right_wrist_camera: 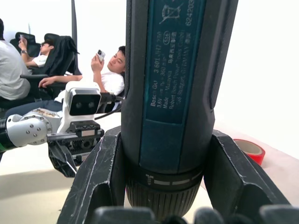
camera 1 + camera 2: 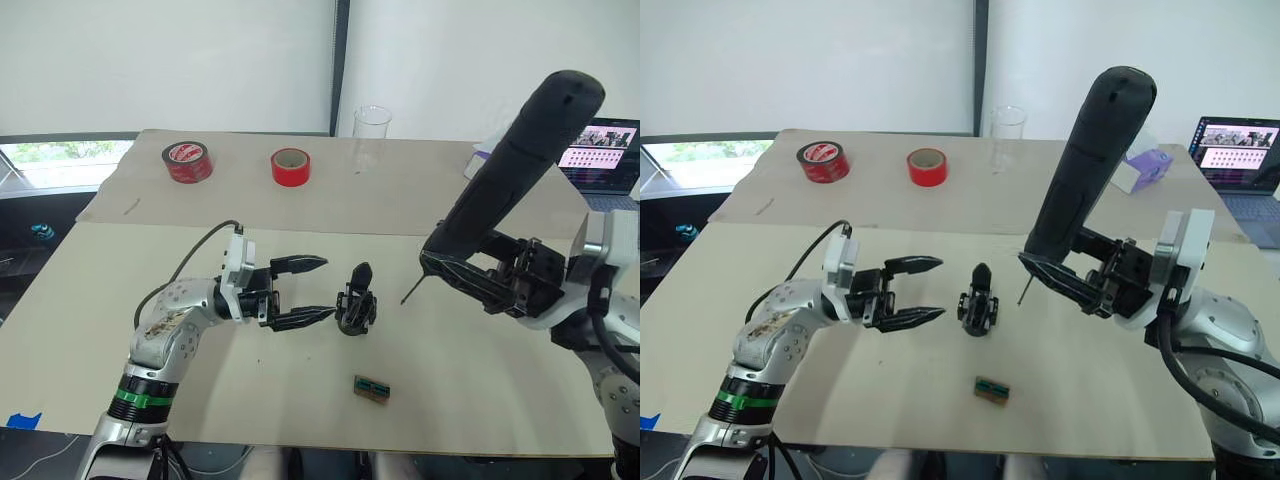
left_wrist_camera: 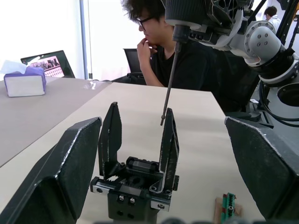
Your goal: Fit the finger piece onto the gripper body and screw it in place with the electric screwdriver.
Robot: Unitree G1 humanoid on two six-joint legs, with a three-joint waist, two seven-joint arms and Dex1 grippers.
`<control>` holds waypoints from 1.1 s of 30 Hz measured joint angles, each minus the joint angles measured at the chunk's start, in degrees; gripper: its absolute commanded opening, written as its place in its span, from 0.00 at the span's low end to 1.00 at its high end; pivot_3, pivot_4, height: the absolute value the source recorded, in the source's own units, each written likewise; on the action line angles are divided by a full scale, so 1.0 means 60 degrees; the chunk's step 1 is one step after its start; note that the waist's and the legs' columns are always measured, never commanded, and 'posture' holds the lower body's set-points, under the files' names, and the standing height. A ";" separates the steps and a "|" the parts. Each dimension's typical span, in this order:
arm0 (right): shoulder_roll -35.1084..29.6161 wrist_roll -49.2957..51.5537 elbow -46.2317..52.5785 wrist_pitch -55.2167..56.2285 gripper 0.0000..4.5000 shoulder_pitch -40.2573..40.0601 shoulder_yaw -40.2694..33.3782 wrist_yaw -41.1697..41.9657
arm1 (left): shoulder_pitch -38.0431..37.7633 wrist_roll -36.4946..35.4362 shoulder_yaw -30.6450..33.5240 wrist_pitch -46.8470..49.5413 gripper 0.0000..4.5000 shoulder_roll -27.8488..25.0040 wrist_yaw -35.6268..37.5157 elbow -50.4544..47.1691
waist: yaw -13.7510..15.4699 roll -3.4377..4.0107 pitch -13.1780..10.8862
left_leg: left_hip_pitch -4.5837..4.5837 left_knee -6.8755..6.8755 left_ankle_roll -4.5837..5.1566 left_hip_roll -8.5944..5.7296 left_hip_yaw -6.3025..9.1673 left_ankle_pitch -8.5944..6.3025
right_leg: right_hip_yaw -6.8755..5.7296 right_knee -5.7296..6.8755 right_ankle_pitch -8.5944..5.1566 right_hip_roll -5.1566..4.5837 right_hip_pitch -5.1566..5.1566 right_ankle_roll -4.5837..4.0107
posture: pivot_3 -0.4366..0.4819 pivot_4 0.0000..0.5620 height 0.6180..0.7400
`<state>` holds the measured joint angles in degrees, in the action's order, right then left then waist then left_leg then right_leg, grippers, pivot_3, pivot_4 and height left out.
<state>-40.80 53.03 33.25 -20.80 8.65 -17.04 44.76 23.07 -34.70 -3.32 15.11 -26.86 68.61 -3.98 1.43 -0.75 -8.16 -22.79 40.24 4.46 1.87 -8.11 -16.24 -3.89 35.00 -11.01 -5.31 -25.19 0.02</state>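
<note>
1. We are seeing the gripper body point(image 2: 356, 303) standing upright on the table point(image 2: 470, 400), about midway between our two arms; in the left wrist view two black fingers rise from its block, so the finger piece point(image 3: 169, 142) seems to be sitting on it already, though we cannot tell how firmly.
2. We are holding the electric screwdriver point(image 2: 517, 165) in the right gripper point(image 2: 470, 275), its fingers clamped around the lower end of the thick black barrel; the tool is tilting, rounded end up and away from the left arm, thin metal bit point(image 2: 413, 289) pointing down.
3. The bit tip is hanging in the air just beside the gripper body on our right, apart from it and above the table.
4. We are keeping the left gripper point(image 2: 315, 290) spread wide and empty, its two pointed fingers aiming at the gripper body from our left, near it but not touching.
5. A small flat green-brown piece point(image 2: 372, 390) is lying on the table nearer to us than the gripper body.
6. Farther back, two red tape rolls point(image 2: 187, 161) and a clear glass point(image 2: 371, 135) are standing on the table; a laptop point(image 2: 600, 152) is sitting at the far right, and people are sitting in chairs in the wrist views' background
</note>
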 measured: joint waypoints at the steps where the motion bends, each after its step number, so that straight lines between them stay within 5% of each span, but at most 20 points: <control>1: 0.0016 0.0000 -0.0038 -0.0034 0.42 0.0091 0.0061 -0.0005 | 0.0082 0.0150 0.0008 -0.0054 1.00 -0.0029 -0.0007 0.0141 | -0.0002 0.0000 0.0000 | 0.0000 0.0000 -0.0001 0.0000 0.0001 0.0000 | -0.0003 0.0000 0.0008 0.0001 0.0000 -0.0011 | 0.48 0.27 1.00; 13: 0.0332 -0.0004 -0.0275 -0.0604 0.42 0.1514 0.0966 -0.0265 | 0.0155 0.1318 -0.0110 -0.1408 1.00 -0.0089 0.0434 0.1090 | -0.0104 0.0000 -0.0002 | -0.0006 0.0000 -0.0002 0.0001 -0.0003 0.0001 | -0.0007 0.0000 0.0027 -0.0005 -0.0007 -0.0004 | 0.48 0.27 1.00; 33: 0.0938 -0.0516 -0.0669 -0.0731 0.42 0.2028 0.1755 0.0029 | -0.0042 0.1824 -0.0418 -0.2309 1.00 0.0364 0.0756 0.1880 | -0.0127 0.0000 -0.0002 | -0.0007 0.0005 -0.0003 0.0002 -0.0003 0.0003 | -0.0010 0.0007 0.0031 -0.0003 -0.0008 -0.0002 | 0.48 0.27 1.00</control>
<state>-35.17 49.94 29.24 -25.19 20.82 -6.51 44.94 22.82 -23.76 -5.83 1.25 -24.68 73.14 7.30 0.67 -0.75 -8.17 -22.83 40.27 4.44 1.88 -8.13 -16.23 -3.95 35.04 -10.82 -5.33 -25.24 0.01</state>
